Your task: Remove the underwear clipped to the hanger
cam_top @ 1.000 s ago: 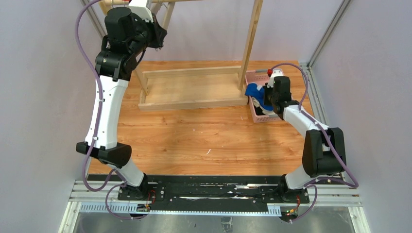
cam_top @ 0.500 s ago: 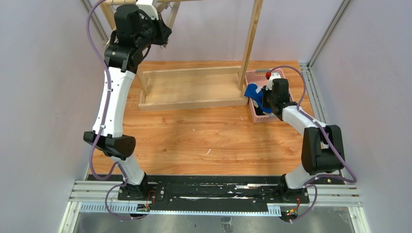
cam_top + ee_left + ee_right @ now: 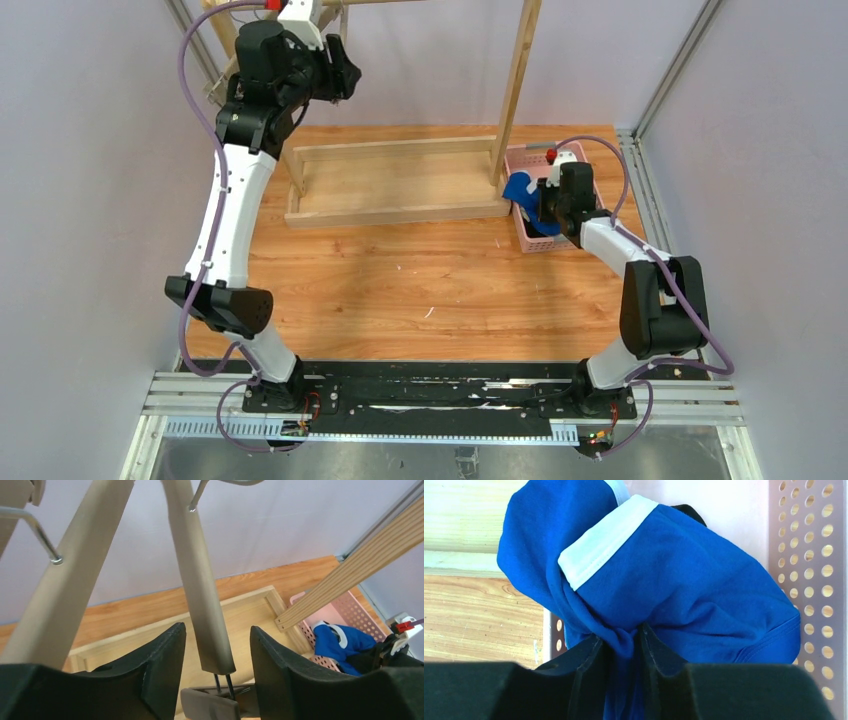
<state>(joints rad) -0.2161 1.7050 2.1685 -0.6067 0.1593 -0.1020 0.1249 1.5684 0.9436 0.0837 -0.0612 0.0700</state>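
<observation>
Two claws at work: up at 11 o'clock the left claw (image 3: 338, 72) has its fingers apart, straddling a wooden hanger (image 3: 200, 580) arm that runs lengthwise through the gap, with no fabric visible on it. Over at 3 o'clock the right claw (image 3: 621, 645) is opening to let go of the blue briefs (image 3: 704, 590), bunched right above the pink basket (image 3: 804, 555). Its wrist cam shows the briefs at its fingers; overhead you can make them out too.

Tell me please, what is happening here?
The right gripper is opening to let go of the blue briefs over the pink basket. The left gripper is raised at the wooden rack, open, with the end of a hanger between its jaws. No underwear shows on that hanger.
</observation>
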